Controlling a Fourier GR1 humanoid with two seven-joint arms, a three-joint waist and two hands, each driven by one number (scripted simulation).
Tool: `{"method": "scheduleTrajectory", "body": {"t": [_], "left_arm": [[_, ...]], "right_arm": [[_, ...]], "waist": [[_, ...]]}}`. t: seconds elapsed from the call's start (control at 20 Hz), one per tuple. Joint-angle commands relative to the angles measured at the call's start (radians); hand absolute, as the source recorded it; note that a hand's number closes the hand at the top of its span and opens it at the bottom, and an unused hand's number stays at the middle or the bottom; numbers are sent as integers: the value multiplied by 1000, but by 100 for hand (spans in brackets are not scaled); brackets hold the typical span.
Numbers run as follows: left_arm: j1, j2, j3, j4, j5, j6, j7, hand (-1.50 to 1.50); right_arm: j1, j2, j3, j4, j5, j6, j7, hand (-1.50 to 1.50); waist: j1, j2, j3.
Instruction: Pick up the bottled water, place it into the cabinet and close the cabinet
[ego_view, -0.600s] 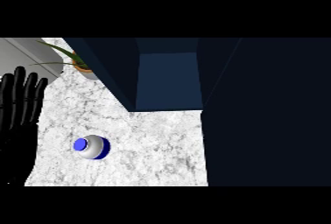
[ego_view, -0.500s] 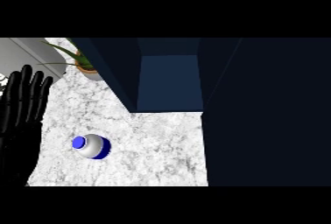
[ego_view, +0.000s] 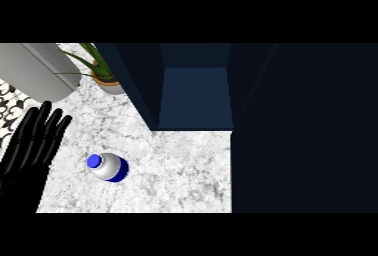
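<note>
The left hand (ego_view: 31, 147) is showing at the view's left edge, palm over the counter's edge. Its fingers (ego_view: 46, 120) are stretching straight and slightly spread, pointing away from the robot and holding nothing. Near its right side, not touching it, the bottled water (ego_view: 108, 166) is standing upright on the marble counter (ego_view: 177, 170), blue cap facing up. Beyond the bottle, the dark blue cabinet (ego_view: 196, 97) is standing open. A potted plant (ego_view: 103, 75) and a grey rounded container (ego_view: 37, 70) are sitting at the far left.
</note>
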Motion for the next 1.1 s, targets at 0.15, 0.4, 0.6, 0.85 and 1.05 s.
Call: {"method": "scheduleTrajectory", "body": {"t": [0.15,0.4,0.6,0.85,1.05], "left_arm": [[148,-27,-84,-180,-16,-5,100,-150],[333,-44,-91,-211,-44,-47,18,-150],[386,-46,-89,-240,-50,-59,14,-150],[276,-74,-44,-84,-110,-14,-48,-150],[282,-85,-18,29,-138,-19,-141,-150]], "right_arm": [[206,18,84,-176,-10,35,71,-150],[275,-20,-21,-221,-140,102,62,-150],[342,7,26,-238,-94,110,26,-150],[396,16,77,-322,-54,115,37,-150],[424,20,81,-282,-42,119,-3,-150]], "waist": [[1,-2,0],[5,-4,0],[4,-4,0],[-6,-2,-1],[-4,-2,-1]]}}
